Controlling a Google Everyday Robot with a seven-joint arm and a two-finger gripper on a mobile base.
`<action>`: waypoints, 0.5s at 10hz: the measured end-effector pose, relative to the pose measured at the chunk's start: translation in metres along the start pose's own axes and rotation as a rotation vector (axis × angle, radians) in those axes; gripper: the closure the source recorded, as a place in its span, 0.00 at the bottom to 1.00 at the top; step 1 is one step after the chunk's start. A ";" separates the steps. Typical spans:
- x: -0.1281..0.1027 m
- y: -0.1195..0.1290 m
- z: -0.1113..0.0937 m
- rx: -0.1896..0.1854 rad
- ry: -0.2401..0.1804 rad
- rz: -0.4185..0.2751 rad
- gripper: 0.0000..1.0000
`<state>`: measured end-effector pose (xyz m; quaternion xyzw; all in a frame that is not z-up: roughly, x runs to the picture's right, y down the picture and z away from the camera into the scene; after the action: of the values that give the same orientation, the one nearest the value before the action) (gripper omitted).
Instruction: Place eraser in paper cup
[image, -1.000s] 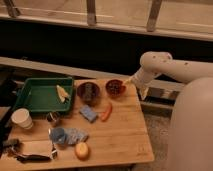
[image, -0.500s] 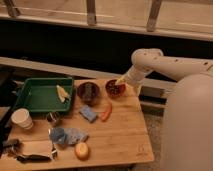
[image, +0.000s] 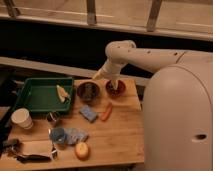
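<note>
Eraser, probably the dark block at the front-left corner of the counter, lies just in front of the paper cup. Gripper hovers at the far edge, well apart diagonally; it is open and empty. Eraser's long axis unclear.

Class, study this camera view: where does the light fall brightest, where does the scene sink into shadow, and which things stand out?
Camera view: warm, dim light on the wooden table, with a nearly black band behind it. The white arm catches the most light. The tool hangs over the right-hand bowl. The paper cup shows pale at the table's left edge, where darker items merge into shadow.
</note>
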<state>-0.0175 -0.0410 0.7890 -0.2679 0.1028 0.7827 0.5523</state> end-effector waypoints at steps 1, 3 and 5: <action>0.004 0.009 0.000 -0.011 0.005 -0.014 0.20; 0.001 0.004 -0.001 -0.005 -0.001 -0.013 0.20; 0.002 0.006 0.001 -0.013 0.003 -0.009 0.20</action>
<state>-0.0234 -0.0409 0.7876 -0.2730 0.0975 0.7804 0.5541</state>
